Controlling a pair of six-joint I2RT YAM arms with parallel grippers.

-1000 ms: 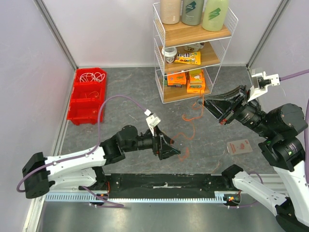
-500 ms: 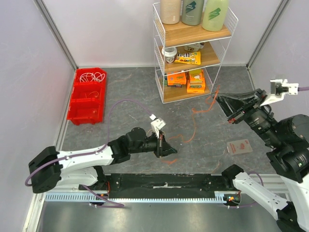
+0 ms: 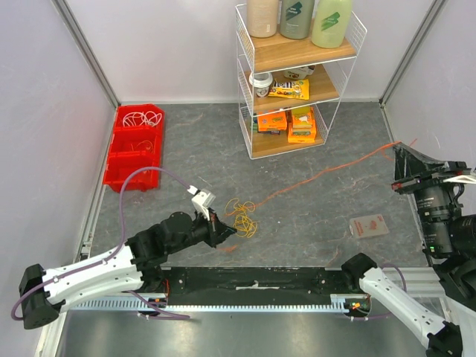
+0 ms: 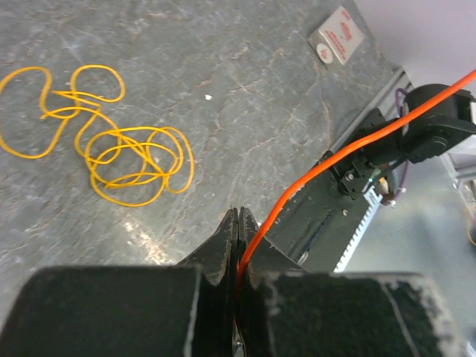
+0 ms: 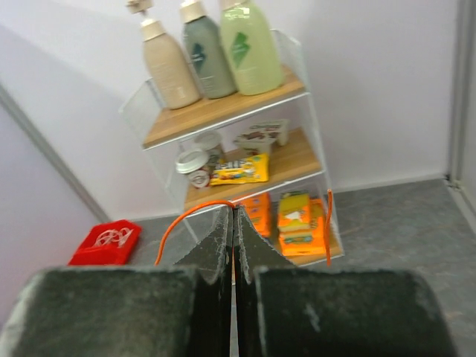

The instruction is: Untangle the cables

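An orange cable [image 3: 327, 175] runs nearly straight across the table between my two grippers. My left gripper [image 3: 222, 232] is shut on its near end; in the left wrist view the orange cable [image 4: 349, 149] comes out between the closed fingertips of that gripper [image 4: 238, 217]. At the far right my right gripper [image 3: 398, 151] is shut on the other end, raised above the table. In the right wrist view the orange cable [image 5: 190, 216] arcs left from the closed right gripper [image 5: 233, 213]. A yellow cable [image 3: 242, 216] lies in loose loops beside the left gripper, also seen as a yellow cable [image 4: 126, 156] apart from the orange one. White cables [image 3: 141, 117] sit coiled in the red bin.
A red bin [image 3: 132, 160] stands at the back left. A white wire shelf [image 3: 245, 74] with bottles and boxes stands at the back centre. A small brown card [image 3: 368, 225] lies at the right. A black rail [image 3: 253, 279] runs along the near edge.
My left gripper shut on the orange cable and drew back to the left. The right gripper swung right, pulling the orange cable straight. The yellow cable now lies free on the table.
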